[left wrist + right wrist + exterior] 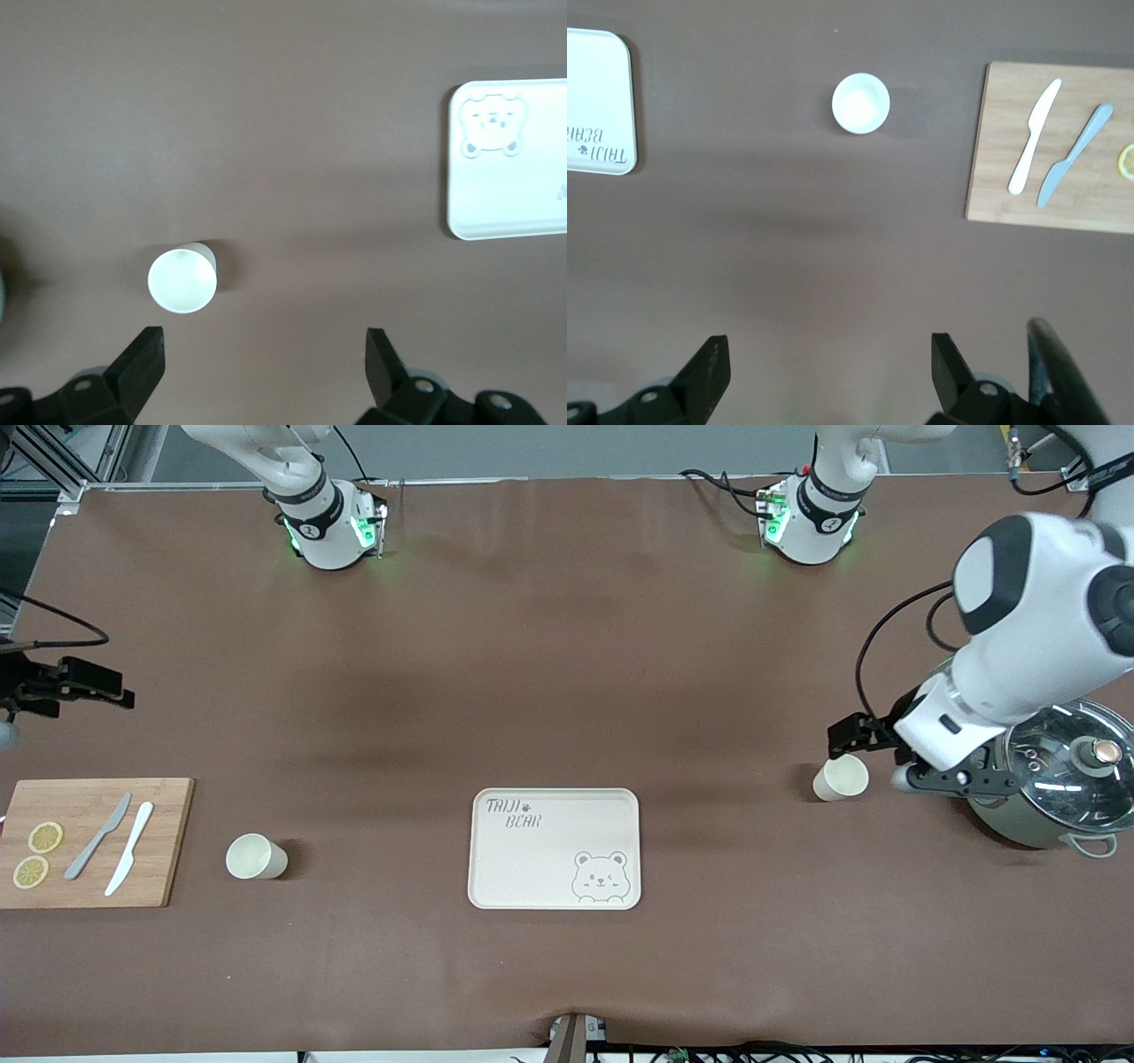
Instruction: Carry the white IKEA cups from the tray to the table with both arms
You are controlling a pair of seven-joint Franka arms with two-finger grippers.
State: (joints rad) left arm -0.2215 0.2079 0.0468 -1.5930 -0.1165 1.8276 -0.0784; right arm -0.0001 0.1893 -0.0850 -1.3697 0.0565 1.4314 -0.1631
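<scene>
Around the bear tray, one white cup stands at nine o'clock beside the cutting board, another white cup at two o'clock beneath the left gripper.

left arm: glossy white rounded shells, black oval joint cover, matte black band at the elbow
left arm cables: thin black cable looping off the forearm, more black cable at its base
left gripper: black two-finger hand on a white wrist block, black bracket with round holes beside it
left fingers: black, wedge-shaped, with screw holes in the grey-black mounts below
right arm: white shell, black ring with a small white mark, green lights at the base
right gripper: black
right fingers: black angular wedges, a thick black cable curving beside them
</scene>
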